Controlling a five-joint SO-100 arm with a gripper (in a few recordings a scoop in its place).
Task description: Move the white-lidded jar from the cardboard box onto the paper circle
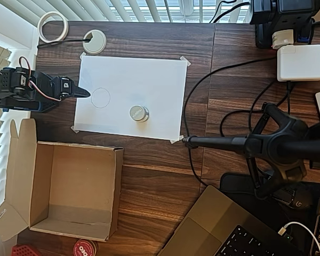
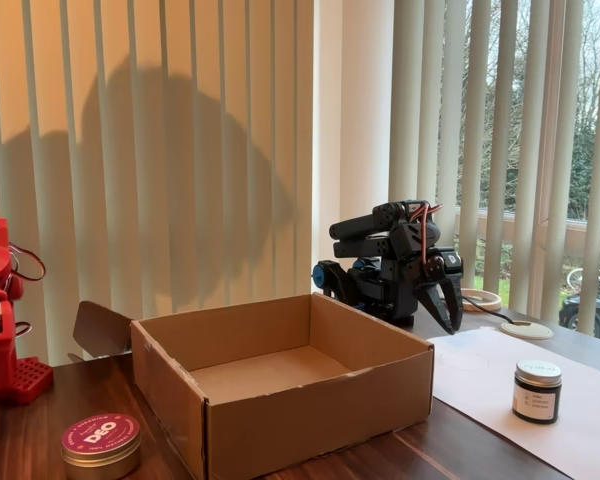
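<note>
One white-lidded jar [image 1: 139, 113] standing upright on the white paper sheet [image 1: 149, 80], toward its lower middle in the overhead view, outside the cardboard box [image 1: 69, 192] and apart from it; off-white lid with faint grey lettering too small to read; in the fixed view a dark label on the jar's side [image 2: 537, 392] with pale lines of text, also unreadable. One paper circle [image 1: 101, 97] visible as a thin pencilled outline on the sheet, left of the jar and not touching it, bare inside. One cardboard box, open-topped with flaps out, nothing in it, sitting below the sheet's lower left corner in the overhead view. One black arm folded at the sheet's left edge; gripper [image 1: 81, 91] with its dark tip pointing at the circle, just short of it; in the fixed view the gripper [image 2: 446, 310] hanging tip-down behind the box, fingers close together, nothing between them; whether fully closed cannot be told. One red round lid [image 2: 100, 434] on a metal tin in front of the box, white lettering reading "DEO" with a smaller ring of text around it, illegible. One white ring-shaped grommet [image 1: 94, 41] in the desk above the sheet; one roll of tape [image 1: 53, 26] near the top left corner.
</note>
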